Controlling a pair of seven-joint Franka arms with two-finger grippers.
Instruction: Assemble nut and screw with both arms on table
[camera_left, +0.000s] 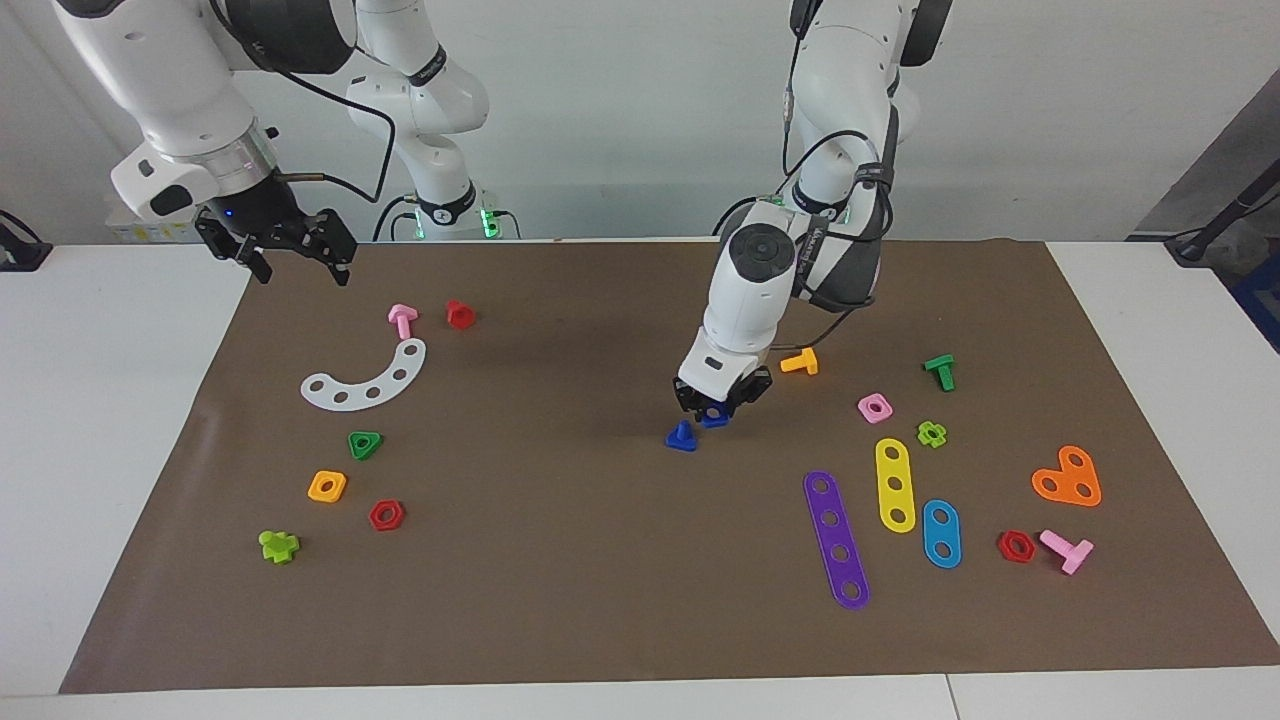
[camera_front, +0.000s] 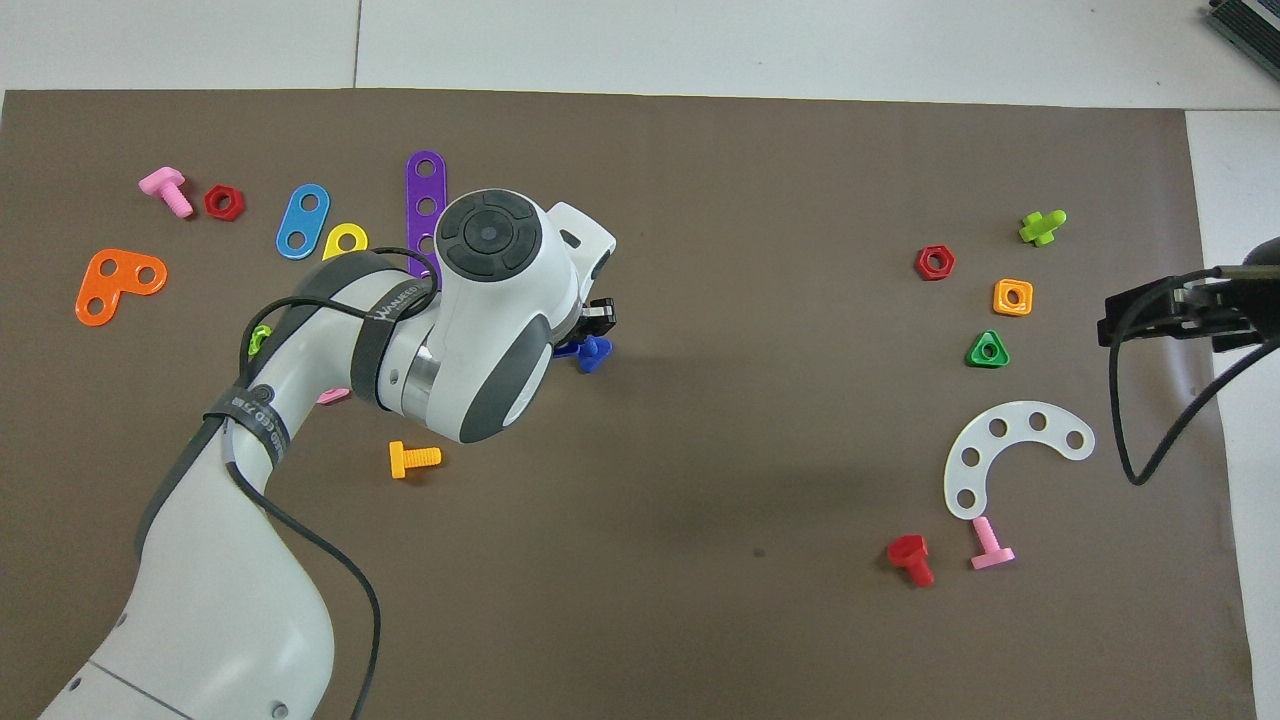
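Left gripper (camera_left: 716, 404) raised at mid-table over the brown paper sheet (camera_left: 600, 560), fingers closed around the dark-blue square nut (camera_left: 715, 417), nut clear of the sheet. Dark-blue screw (camera_left: 682, 437) just beside the nut, slightly farther from the robots, triangular head flat on the sheet, stem up; touching the nut or not, cannot tell. In overhead view the left gripper (camera_front: 596, 322) mostly hidden under the arm's own wrist, only a blue piece, probably the screw (camera_front: 592, 352), poking out at its edge. Right gripper (camera_left: 287, 245) raised over the right arm's end of the table (camera_left: 110, 400), near the sheet's edge, jaws apart, holding nothing, waiting. Orange bolt (camera_left: 800, 363) lying on its side nearer the robots than the nut, toward the left arm's end. Pink square nut (camera_left: 875, 407) and light-green cross nut (camera_left: 932, 434) farther toward that end. Purple four-hole strip (camera_left: 837, 540), yellow strip (camera_left: 895, 484) and blue strip (camera_left: 941, 533) grouped farther from the robots. White curved strip (camera_left: 368, 379), green triangular nut (camera_left: 365, 444) and orange square nut (camera_left: 327, 486) toward the right arm's end.
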